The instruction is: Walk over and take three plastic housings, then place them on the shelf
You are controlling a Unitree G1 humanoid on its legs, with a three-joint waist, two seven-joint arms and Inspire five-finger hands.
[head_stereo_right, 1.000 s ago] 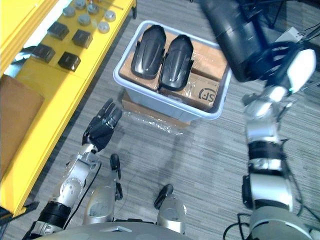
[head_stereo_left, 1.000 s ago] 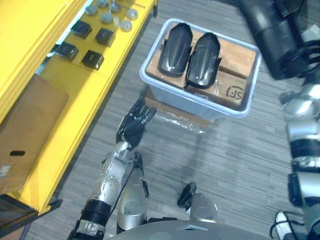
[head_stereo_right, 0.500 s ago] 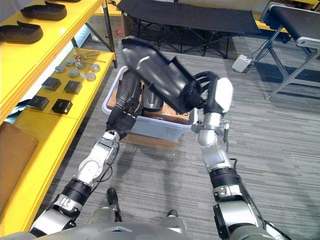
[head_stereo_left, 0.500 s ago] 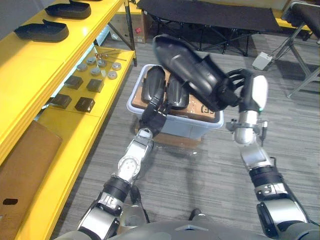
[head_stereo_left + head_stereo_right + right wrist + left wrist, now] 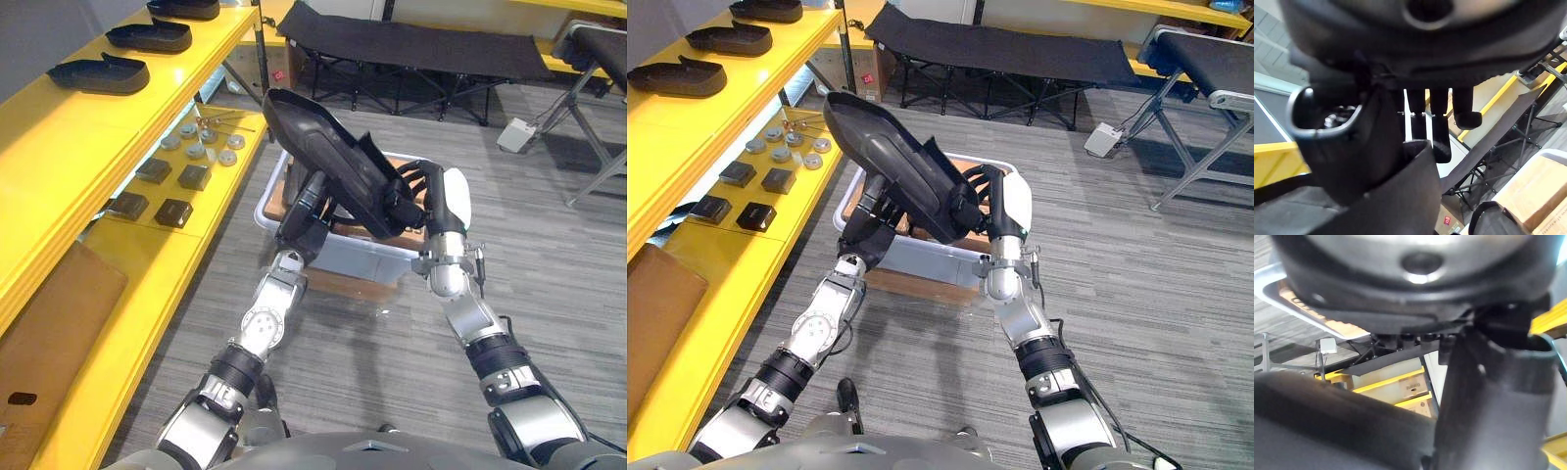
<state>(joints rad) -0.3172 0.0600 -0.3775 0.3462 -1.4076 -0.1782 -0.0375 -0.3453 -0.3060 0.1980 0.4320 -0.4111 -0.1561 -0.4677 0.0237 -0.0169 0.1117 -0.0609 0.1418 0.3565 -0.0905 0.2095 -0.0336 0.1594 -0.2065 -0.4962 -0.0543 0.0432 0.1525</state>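
A large black plastic housing (image 5: 328, 162) is held up over the pale blue bin (image 5: 343, 262), tilted with its long end toward the yellow shelf (image 5: 59, 147). My right hand (image 5: 421, 196) is shut on its near end, fingers curled over the rim (image 5: 1440, 127). My left hand (image 5: 299, 220) reaches up under the housing at the bin's left edge; the housing covers most of it. Another housing (image 5: 312, 191) shows in the bin beneath. Three black housings (image 5: 98, 73) (image 5: 149, 36) (image 5: 186, 8) lie along the top shelf.
Small black blocks (image 5: 178, 211) and grey discs (image 5: 201, 149) sit on the lower shelf, beside a brown cardboard sheet (image 5: 54, 323). The bin rests on a cardboard box (image 5: 338, 286). A black folding cot (image 5: 421, 49) stands behind, and a white box (image 5: 514, 132) lies on the floor.
The camera has tilted up, bringing the upper shelf into view. My right hand brought the housing left over the bin. My left arm stretched forward to the bin, under the housing.
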